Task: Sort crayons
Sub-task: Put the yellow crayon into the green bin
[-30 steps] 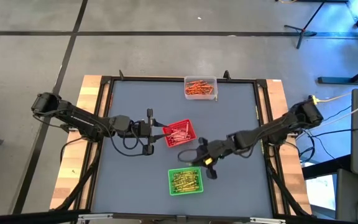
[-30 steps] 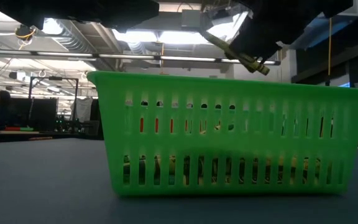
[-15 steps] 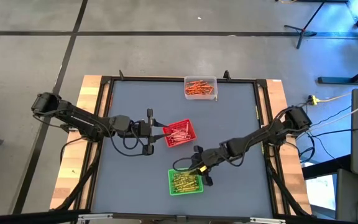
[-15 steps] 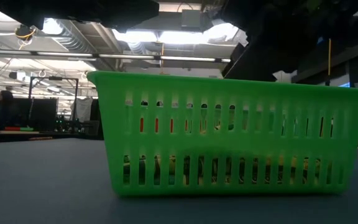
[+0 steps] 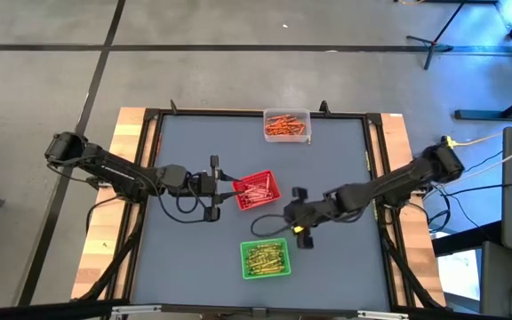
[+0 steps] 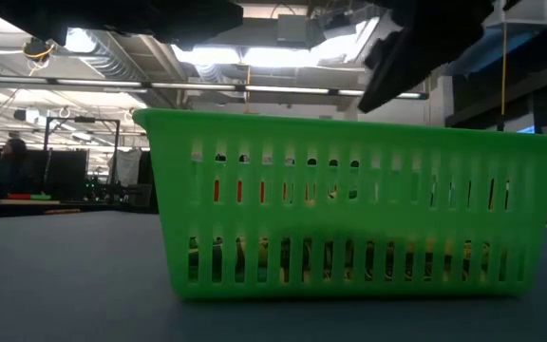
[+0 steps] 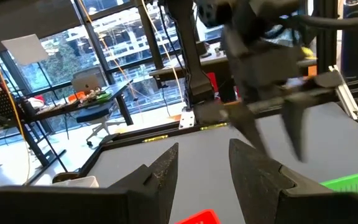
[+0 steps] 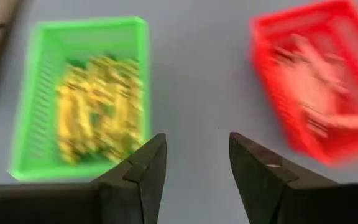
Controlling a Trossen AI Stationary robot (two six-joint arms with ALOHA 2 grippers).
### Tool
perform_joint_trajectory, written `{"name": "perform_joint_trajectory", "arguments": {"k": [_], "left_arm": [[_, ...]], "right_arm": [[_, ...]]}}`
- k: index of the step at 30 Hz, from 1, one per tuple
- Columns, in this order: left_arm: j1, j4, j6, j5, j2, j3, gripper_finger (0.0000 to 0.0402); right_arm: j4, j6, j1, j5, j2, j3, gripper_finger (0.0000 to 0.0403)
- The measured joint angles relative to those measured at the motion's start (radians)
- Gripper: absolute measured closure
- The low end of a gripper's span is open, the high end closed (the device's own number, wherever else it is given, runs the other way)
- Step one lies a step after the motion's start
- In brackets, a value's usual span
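Note:
Olive crayons (image 8: 98,106) fill the green tray (image 5: 265,272) near the table's front. Pale pink crayons (image 5: 258,188) lie in the red tray (image 5: 241,200) at mid-table. Orange crayons (image 5: 284,124) lie in a clear tray (image 5: 307,133) at the far edge. My right gripper (image 5: 293,216) hangs open and slanting down above the bare table between the green and red trays (image 8: 197,162), with nothing between its fingers. My left gripper (image 5: 228,188) is level at the red tray's left side, open (image 7: 204,168), its fingers bare.
A black frame and wooden strips (image 5: 132,160) border the grey table. In the low view the green tray (image 6: 349,209) fills the foreground, with my right gripper (image 6: 416,57) dark above it. Bare table lies left of the green tray and along the far left.
My right gripper dipped toward the table's near edge over the green tray, then rose and drew back toward mid-table, tipping more steeply. The olive crayon that stuck out of its fingers a second ago no longer shows there.

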Motion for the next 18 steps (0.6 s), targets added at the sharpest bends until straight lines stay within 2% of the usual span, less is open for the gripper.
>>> {"name": "perform_joint_trajectory", "arguments": {"k": [4, 9, 13, 18], "left_arm": [[0.0, 0.0, -0.001, 0.0, 0.0, 0.0, 0.0273], [0.0, 0.0, -0.002, 0.0, 0.0, 0.0, 0.0273], [0.0, -0.001, -0.006, 0.0, 0.0, 0.0, 0.0273], [-0.003, -0.003, -0.009, 0.0, 0.0, 0.0, 0.0273]], "right_arm": [[-0.186, 0.002, -0.019, 0.112, -0.075, 0.0, 0.0229], [-0.31, 0.003, -0.108, 0.147, -0.121, 0.0, 0.0229], [-0.326, -0.022, -0.204, 0.143, -0.152, -0.029, 0.0229], [-0.222, -0.024, -0.347, 0.112, -0.237, -0.175, 0.0229]]}}
